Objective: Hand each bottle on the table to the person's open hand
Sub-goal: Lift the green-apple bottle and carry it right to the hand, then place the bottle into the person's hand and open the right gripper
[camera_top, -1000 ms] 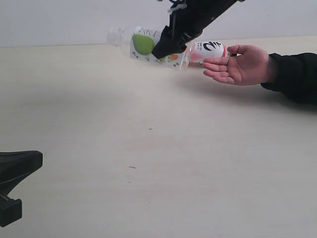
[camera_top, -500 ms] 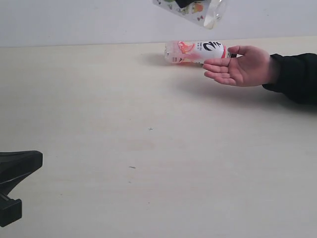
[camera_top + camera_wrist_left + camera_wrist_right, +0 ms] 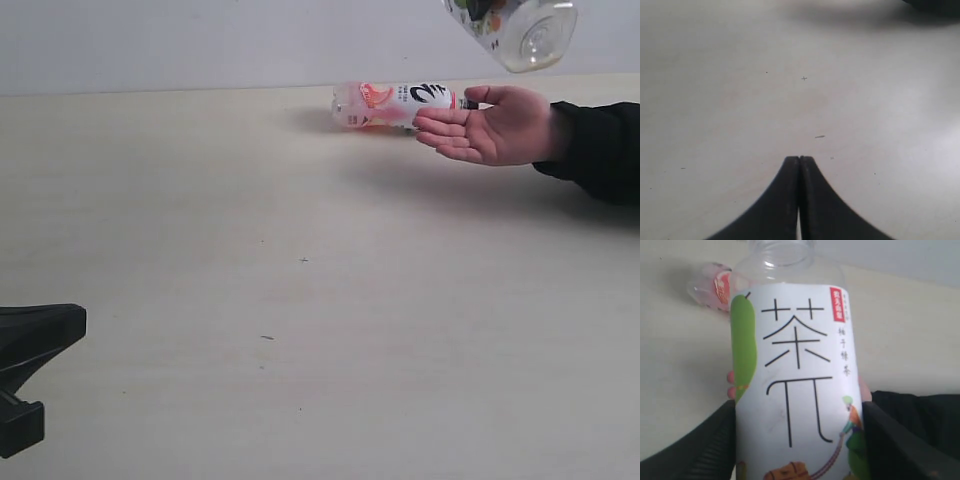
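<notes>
One apple-label bottle (image 3: 795, 385), seemingly between right jaws

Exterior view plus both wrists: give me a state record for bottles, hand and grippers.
bottles in view: two
apple bottle: held in the air over the hand, not touching it
pink bottle: on its side on the table, beyond the fingers; contact with the hand unclear
hand: open, palm up, empty
right gripper: shut on apple bottle
left gripper: shut, empty, low over bare table
</notes>
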Robot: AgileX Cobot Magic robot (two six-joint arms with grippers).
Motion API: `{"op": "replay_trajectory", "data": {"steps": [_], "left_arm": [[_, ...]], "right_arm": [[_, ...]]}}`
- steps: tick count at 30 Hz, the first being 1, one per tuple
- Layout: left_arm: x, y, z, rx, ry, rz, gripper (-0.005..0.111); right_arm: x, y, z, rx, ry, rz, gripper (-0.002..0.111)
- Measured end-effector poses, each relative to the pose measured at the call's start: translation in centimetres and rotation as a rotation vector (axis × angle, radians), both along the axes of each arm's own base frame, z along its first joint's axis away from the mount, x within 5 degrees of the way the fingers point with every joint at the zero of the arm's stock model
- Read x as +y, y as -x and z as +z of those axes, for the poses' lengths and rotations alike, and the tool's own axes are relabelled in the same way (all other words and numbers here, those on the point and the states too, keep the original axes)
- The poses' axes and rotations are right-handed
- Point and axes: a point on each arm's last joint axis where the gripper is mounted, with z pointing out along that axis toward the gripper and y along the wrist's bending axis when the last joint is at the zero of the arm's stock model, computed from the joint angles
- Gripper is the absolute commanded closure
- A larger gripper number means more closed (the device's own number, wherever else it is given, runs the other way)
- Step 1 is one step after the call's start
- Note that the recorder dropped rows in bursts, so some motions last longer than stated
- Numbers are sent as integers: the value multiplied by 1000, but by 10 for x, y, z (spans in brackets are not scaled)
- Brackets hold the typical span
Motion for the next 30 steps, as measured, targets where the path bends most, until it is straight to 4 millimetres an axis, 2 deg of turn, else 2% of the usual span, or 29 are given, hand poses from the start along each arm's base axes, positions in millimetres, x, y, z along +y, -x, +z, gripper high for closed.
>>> {"op": "replay_trajectory", "data": {"steps": [5,11,18,30], "left_arm": [[0,0,0,0,0,0,107],[0,0,0,0,0,0,107],[0,0,0,0,0,0,107],[0,0,0,0,0,0,107]], "right_arm": [[-9,1,-25,58,12,-39,108],[-20,-2,-44,59,4,-71,108],[-16,-8,-59,0,-22,-52,108],[-6,-31,-120,54,0,-47,108]]}}
